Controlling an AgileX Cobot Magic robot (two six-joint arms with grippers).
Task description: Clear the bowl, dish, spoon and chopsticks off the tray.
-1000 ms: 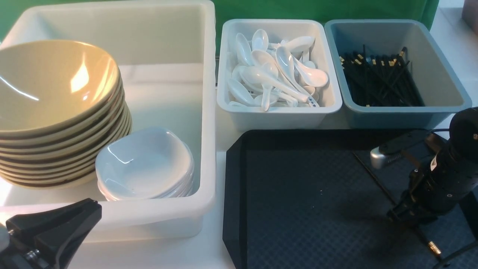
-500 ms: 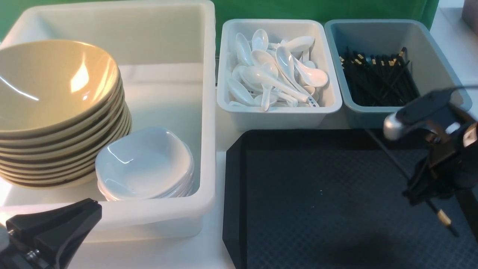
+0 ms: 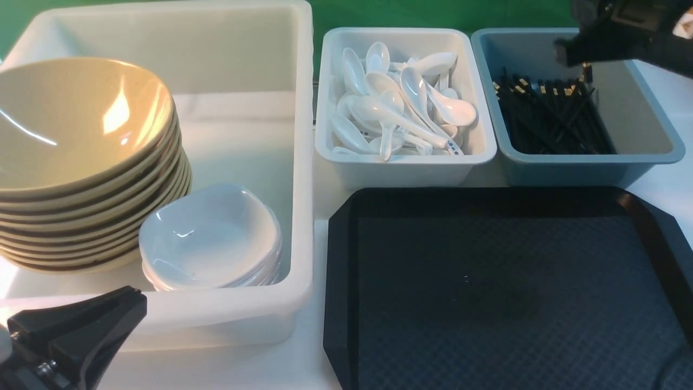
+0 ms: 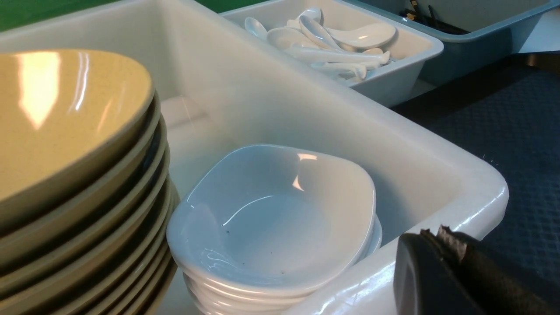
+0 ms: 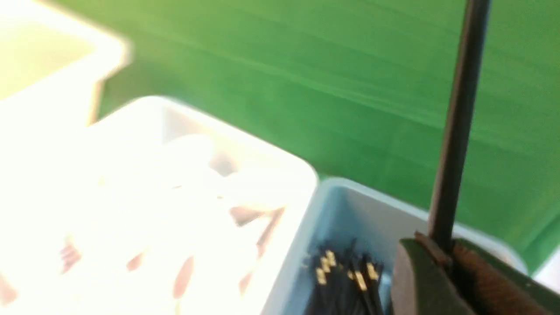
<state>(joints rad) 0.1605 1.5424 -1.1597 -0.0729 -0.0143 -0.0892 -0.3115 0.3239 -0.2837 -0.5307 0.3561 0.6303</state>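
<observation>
The black tray (image 3: 503, 292) lies at the front right with nothing on it. My right gripper (image 3: 582, 49) hangs over the grey-blue bin (image 3: 658, 116), shut on the black chopsticks (image 5: 459, 122), which stick up from its jaws (image 5: 446, 251) as one dark rod. My left gripper (image 3: 124, 303) is shut and empty at the white tub's near rim, also in the left wrist view (image 4: 437, 232). The beige bowl (image 3: 70, 124) tops a stack in the tub, and the white dish (image 3: 208, 238) tops a smaller stack beside it. I cannot tell the spoon apart from the spoons (image 3: 400, 103) in a bin.
The large white tub (image 3: 303, 162) fills the left side. A small white bin (image 3: 406, 168) holds several spoons. The grey-blue bin holds a pile of black chopsticks (image 3: 547, 119) with gold bands. A green backdrop stands behind the bins.
My right gripper has lifted the chopsticks off the tray's right side and carried them up and back over the grey-blue bin. The left arm has not moved.
</observation>
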